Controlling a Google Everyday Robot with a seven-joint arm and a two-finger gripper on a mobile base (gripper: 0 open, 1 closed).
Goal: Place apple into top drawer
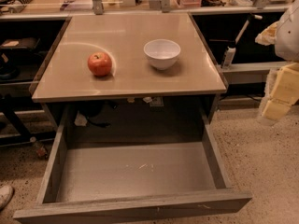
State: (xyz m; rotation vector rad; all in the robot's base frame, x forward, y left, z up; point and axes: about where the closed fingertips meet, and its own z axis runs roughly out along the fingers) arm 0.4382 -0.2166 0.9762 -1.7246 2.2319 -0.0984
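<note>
The red-orange apple (99,64) sits on the tan counter top (140,80), left of centre. The top drawer (135,208) is pulled fully out below the counter's front edge; its flat grey bottom holds nothing. My arm and gripper (273,107) show as pale yellow and white parts at the right edge, off the counter's right side. The gripper is well away from the apple and well above the drawer. It holds nothing that I can see.
A white bowl (162,53) stands on the counter to the right of the apple. Dark shelving flanks the counter on both sides. A white spray bottle (230,55) stands on the right shelf. Speckled floor surrounds the drawer. A shoe tip (4,195) shows at the lower left.
</note>
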